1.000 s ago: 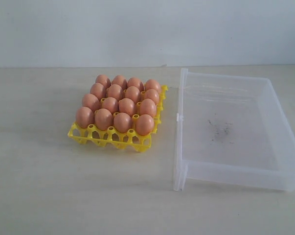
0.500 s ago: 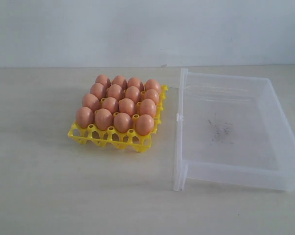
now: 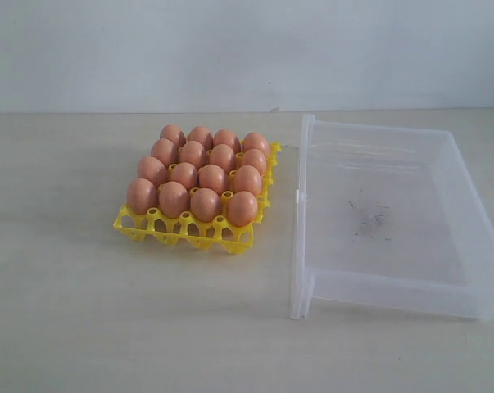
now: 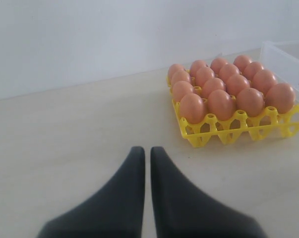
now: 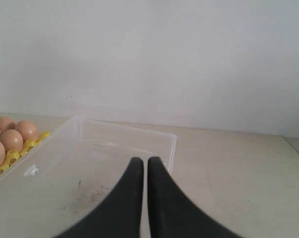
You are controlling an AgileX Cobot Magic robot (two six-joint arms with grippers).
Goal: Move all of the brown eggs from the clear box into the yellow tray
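Currently all sixteen smooth, oval, orange-brown eggs sit in the square, bright yellow plastic lattice egg tray, one per cup, four rows of four. In the exterior view the yellow tray is left of centre on the pale beige table, a little skewed to the frame.

The large, shallow, rectangular box of translucent clear plastic fills the right half of that frame. It lies just beside the tray with a narrow strip of table between them, not touching. Its floor shows dark smudges.

Left gripper – two dark tapered fingers drawn together with only a hairline slit between the tips, nothing held. It hangs over bare table, tips pointing past the left side of the tray, well apart from it. How high it is off the table I cannot tell.

Right gripper – same dark fingers, pressed together to a thin seam, holding nothing. The tips point over the clear box, whose far wall shows just beyond them. They do not touch the box floor. A corner of the yellow tray with a few brown eggs shows beside the box in that wrist view.

Behind it all is a plain white wall.
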